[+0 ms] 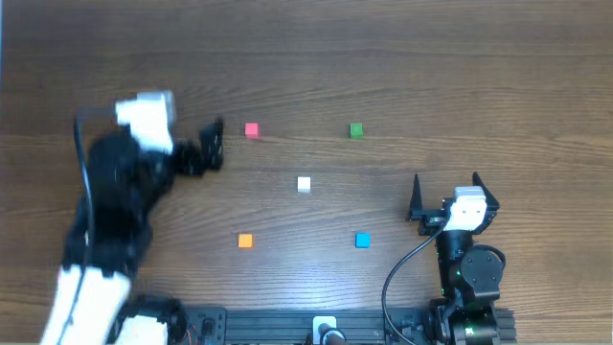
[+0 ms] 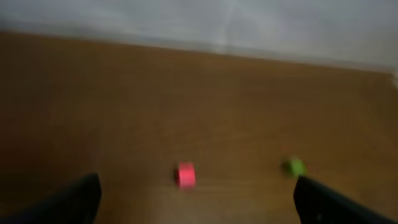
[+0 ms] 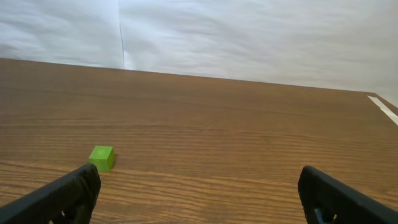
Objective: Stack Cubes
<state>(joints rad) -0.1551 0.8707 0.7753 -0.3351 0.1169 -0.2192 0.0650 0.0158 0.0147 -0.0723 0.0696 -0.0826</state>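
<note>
Five cubes lie apart on the wooden table (image 1: 431, 57): the white cube (image 1: 304, 184) in the middle, the pink cube (image 1: 251, 129) at its 11 o'clock, the green cube (image 1: 356, 130) at 1, the orange cube (image 1: 245, 241) at 7 and the blue cube (image 1: 362, 241) at 5. The left gripper (image 1: 216, 144), spread wide and empty, faces the pink cube from high above the table, with nothing between them. The right gripper (image 1: 447, 192), equally wide and empty, sits at the white cube's 3 o'clock, well apart.

Likely a lab: wooden table (image 1: 383, 57), white backdrop (image 3: 249, 37).
</note>
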